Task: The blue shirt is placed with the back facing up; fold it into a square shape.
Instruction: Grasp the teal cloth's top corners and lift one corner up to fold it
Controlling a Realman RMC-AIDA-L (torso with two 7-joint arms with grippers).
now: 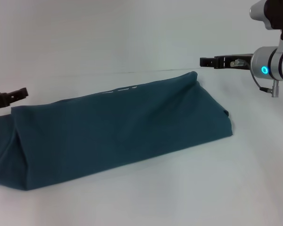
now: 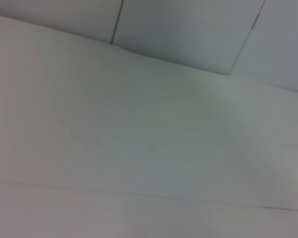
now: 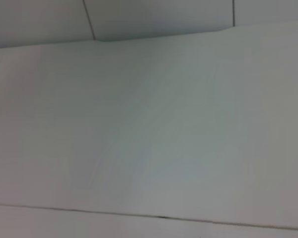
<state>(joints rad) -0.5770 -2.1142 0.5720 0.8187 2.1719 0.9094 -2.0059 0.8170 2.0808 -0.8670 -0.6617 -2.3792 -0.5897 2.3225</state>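
The blue shirt is lying as a long folded band across the white counter, both end effectors hovering empty, jaw width unclear, left end effector and right end effector needing matched end grips.

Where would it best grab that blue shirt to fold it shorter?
Probably at the two corners of one short end of the blue shirt, coming from that side. It lies as a long flat band, so bringing one end over the other would square it.
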